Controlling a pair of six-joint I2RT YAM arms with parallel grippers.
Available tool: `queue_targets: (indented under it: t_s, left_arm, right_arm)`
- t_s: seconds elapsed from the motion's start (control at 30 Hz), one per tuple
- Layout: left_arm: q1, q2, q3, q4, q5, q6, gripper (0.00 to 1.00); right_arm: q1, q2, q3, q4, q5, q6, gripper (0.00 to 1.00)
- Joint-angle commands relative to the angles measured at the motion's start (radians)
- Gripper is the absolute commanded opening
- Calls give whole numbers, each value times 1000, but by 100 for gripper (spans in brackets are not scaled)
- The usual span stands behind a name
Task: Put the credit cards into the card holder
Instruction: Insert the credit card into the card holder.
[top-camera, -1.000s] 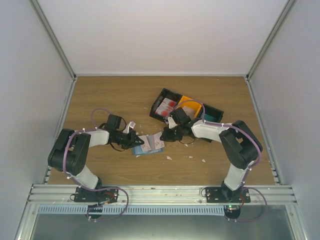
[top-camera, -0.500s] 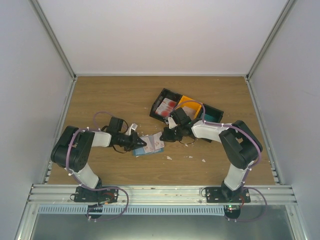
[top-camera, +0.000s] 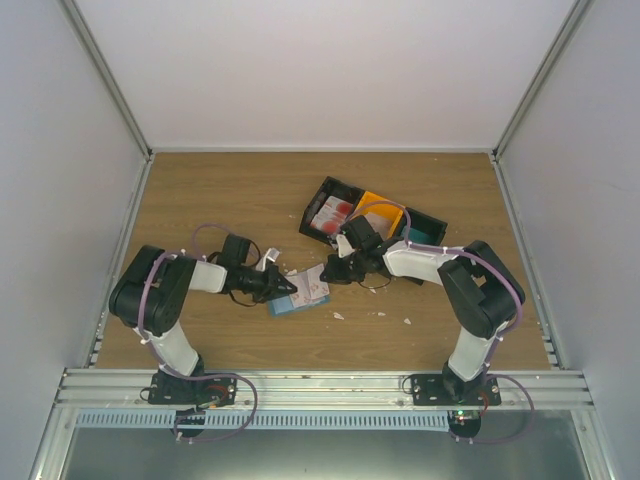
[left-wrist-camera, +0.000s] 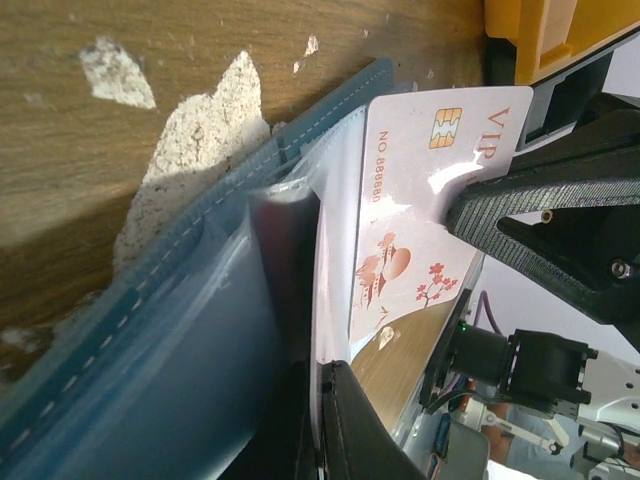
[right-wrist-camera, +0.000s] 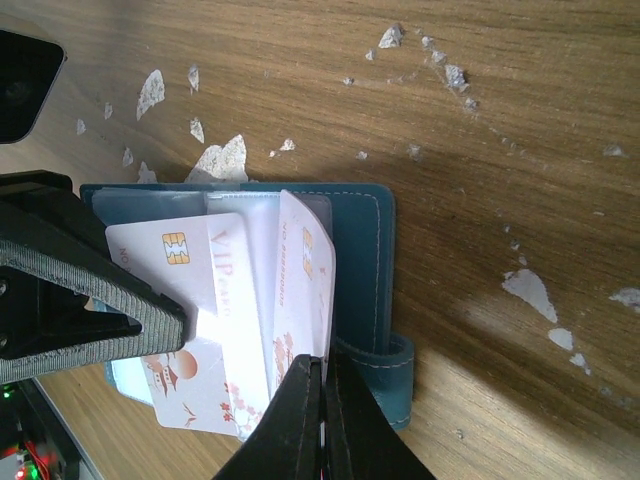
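The blue card holder (top-camera: 290, 305) lies open on the wood between both grippers; it also shows in the left wrist view (left-wrist-camera: 150, 300) and the right wrist view (right-wrist-camera: 385, 260). My left gripper (top-camera: 284, 287) (left-wrist-camera: 322, 420) is shut on a white VIP card at the holder. My right gripper (top-camera: 326, 272) (right-wrist-camera: 322, 400) is shut on a white credit card with red blossoms (right-wrist-camera: 300, 290) (left-wrist-camera: 420, 200), held on edge over the holder's pockets.
The black-and-orange tray (top-camera: 322, 187) stands just behind the right gripper, with red-and-white cards (top-camera: 330, 213) and teal cards (top-camera: 425, 237) in it. White scraps (top-camera: 338, 316) (right-wrist-camera: 225, 160) (left-wrist-camera: 200, 150) lie scattered on the wood. Enclosure walls stand on three sides.
My left gripper has moved a little right, closer onto the holder. The right gripper and its card have barely moved.
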Motion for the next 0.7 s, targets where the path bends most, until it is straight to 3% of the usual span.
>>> queue_targets:
  t_s: [0.0,0.1,0.33,0.47,0.67]
  left_arm:
    - [-17,35,27,10,-2,23,4]
    - [-21,24,38,-12,-12,31,12]
    - [-46,-107,27,-199,-184,63,50]
    - [-80,-163,25,-282,-272,64,57]
    - [-117,-197,37,-382,-380,58,59]
  right_arm:
    - [-3,36,-31,-38,60,-4,0]
    - [-4,26,-33,-25,58,-6,1]
    - [-3,23,-34,-40,78,-4,1]
    - [-3,23,-37,-37,80,-7,1]
    - [-3,25,-42,-29,81,-13,1]
